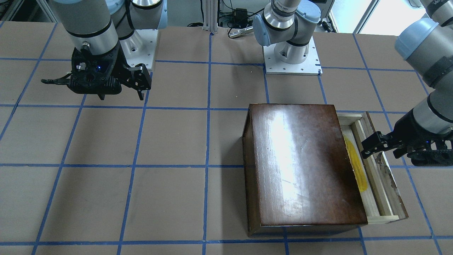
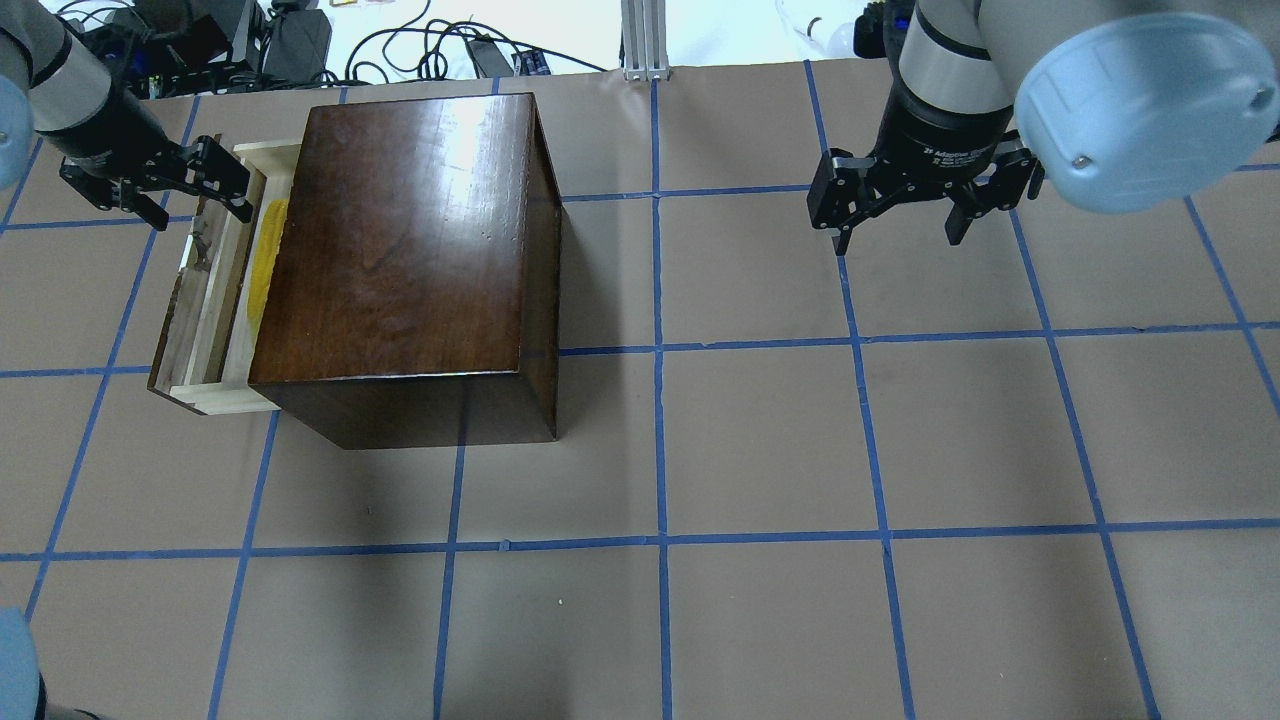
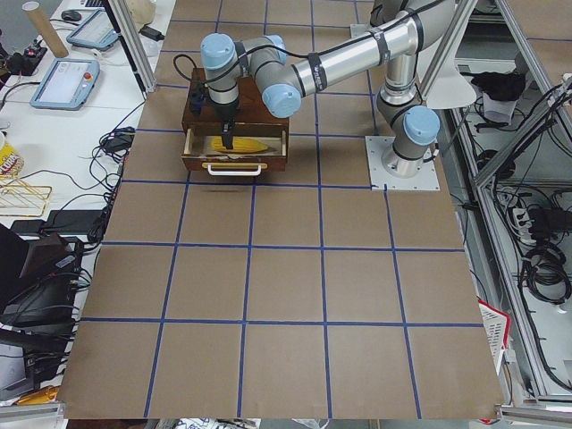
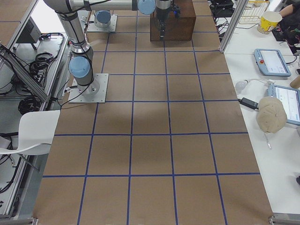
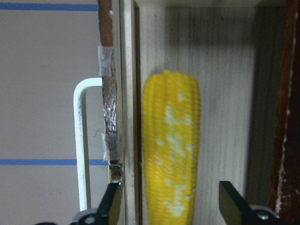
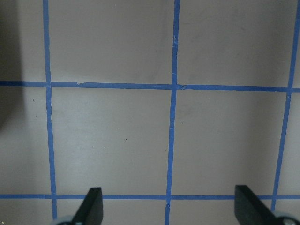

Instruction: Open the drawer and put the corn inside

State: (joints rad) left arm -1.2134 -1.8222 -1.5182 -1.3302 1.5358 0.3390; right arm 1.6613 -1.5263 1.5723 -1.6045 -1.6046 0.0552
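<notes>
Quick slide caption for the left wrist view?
Open left end effector above the corn lying in the open drawer.

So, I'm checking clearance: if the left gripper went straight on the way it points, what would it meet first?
Probably the corn, lying in the open drawer dead ahead of the left gripper, between its open jaws. One jaw may catch the drawer's front wall first; depth is unclear.

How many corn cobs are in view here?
1. The corn lies in the open drawer, partly under the box top, below the open left gripper. The box interior could hide more.
</notes>
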